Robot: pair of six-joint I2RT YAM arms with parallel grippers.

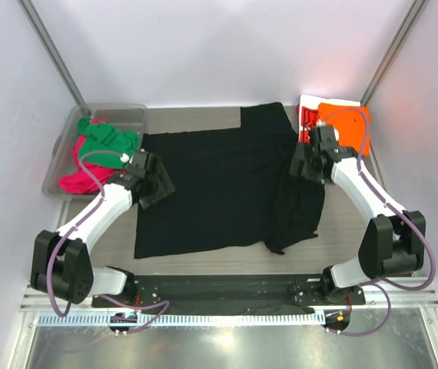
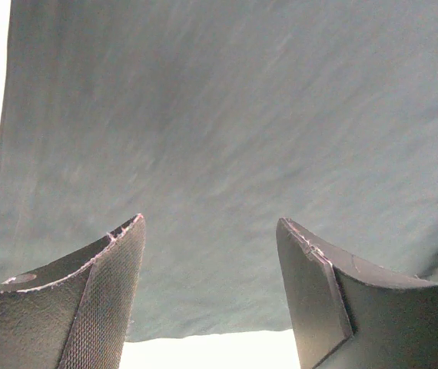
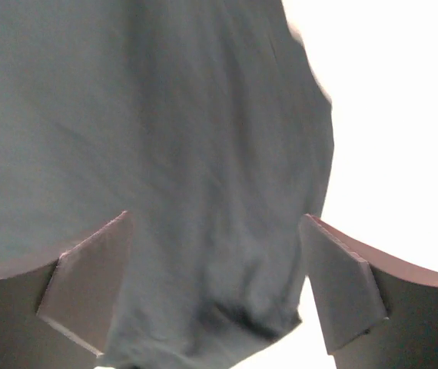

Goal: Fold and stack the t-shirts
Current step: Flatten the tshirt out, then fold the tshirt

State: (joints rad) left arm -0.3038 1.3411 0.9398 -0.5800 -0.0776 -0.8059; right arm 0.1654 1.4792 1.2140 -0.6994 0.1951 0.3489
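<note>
The black t-shirt (image 1: 227,184) lies spread across the table's middle, its right part bunched and folded over. My left gripper (image 1: 155,184) is open over the shirt's left edge; the left wrist view shows the cloth (image 2: 227,154) between and beyond the spread fingers (image 2: 104,292). My right gripper (image 1: 302,163) is open over the shirt's right side; a rumpled fold (image 3: 227,254) lies between its fingers (image 3: 88,284). An orange tee (image 1: 346,123) lies folded on a red-and-white printed one (image 1: 308,115) at the back right. Green (image 1: 107,140) and magenta (image 1: 81,181) tees lie in the bin.
A clear plastic bin (image 1: 119,115) stands at the back left. White walls close in the table on three sides. The arm bases and a black rail (image 1: 227,288) run along the near edge.
</note>
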